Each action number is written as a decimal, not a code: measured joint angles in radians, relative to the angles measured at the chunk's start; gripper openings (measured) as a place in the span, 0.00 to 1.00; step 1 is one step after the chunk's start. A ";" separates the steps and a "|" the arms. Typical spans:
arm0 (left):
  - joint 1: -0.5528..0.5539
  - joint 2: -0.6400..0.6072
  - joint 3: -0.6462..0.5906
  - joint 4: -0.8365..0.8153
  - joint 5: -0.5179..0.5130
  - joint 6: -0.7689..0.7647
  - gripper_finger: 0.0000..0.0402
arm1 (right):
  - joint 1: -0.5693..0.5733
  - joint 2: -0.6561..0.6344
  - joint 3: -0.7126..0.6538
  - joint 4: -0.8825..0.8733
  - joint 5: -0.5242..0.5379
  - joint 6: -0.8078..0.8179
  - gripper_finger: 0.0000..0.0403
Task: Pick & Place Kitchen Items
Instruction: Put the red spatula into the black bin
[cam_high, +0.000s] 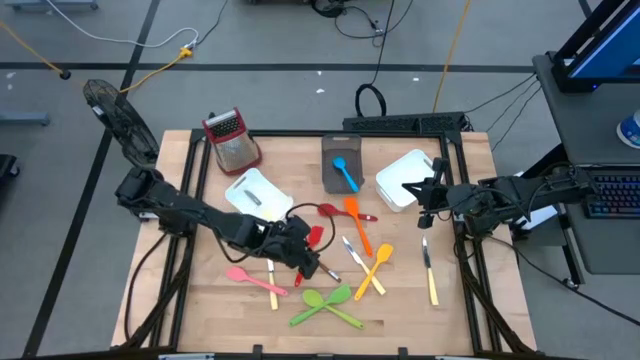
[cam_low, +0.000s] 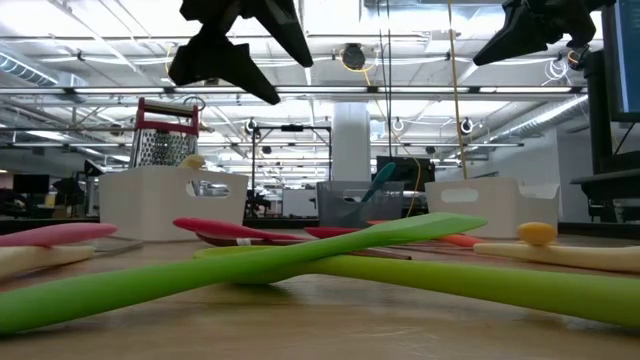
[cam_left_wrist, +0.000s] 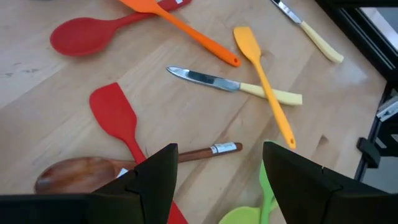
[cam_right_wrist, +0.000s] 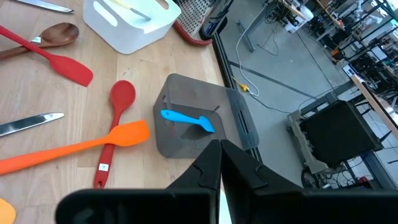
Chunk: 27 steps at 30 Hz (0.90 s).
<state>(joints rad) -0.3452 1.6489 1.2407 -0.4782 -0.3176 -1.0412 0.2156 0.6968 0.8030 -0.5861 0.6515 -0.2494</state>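
— Between the left pincer (cam_left_wrist: 214, 180) fingers, spread wide and holding nothing: brown spoon (cam_left_wrist: 81, 174) and red spatula (cam_left_wrist: 115, 118) just below, on the tabletop (cam_high: 200, 300)

— Step in hand, then?

— Looks like an approach for a pick, nothing lifted yet. Calls for settling on one handle, lowering straight, closing across it; spoon and spatula cross right there, so risk of pinching both

— And further out?

— Yellow-handled knife (cam_left_wrist: 233, 84) and yellow spatula (cam_left_wrist: 264, 78) crossing nearby, orange spatula (cam_left_wrist: 180, 25) and red spoon (cam_left_wrist: 84, 37) beyond; green pair (cam_high: 325, 305) and pink spoon (cam_high: 250, 278) toward the front edge. Blue piece (cam_right_wrist: 186, 119) already lying in the dark grey bin (cam_right_wrist: 230, 102)

— Right pincer (cam_right_wrist: 219, 163)?

— Waiting high near the right edge, fingers pressed together, empty, over a white bin (cam_high: 400, 180)

— Room to move?

— Tight among the clutter at centre; open wood at front left. Second white bin (cam_high: 255, 190) close behind the left arm, grater (cam_high: 230, 138) at the back rail, a lone knife (cam_high: 429, 272) near the right rail
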 joint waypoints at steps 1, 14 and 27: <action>-0.003 0.000 0.000 0.000 -0.002 0.000 0.60 | 0.000 0.000 0.000 0.000 0.000 0.000 0.01; -0.011 0.001 0.000 -0.020 -0.051 -0.062 0.60 | 0.000 0.000 0.000 0.000 0.000 0.000 0.01; -0.046 0.127 0.001 -0.025 0.081 -0.207 0.60 | 0.000 0.000 0.000 0.008 -0.002 0.001 0.01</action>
<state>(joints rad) -0.3916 1.7763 1.2415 -0.5028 -0.2365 -1.2483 0.2154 0.6968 0.8032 -0.5781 0.6498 -0.2489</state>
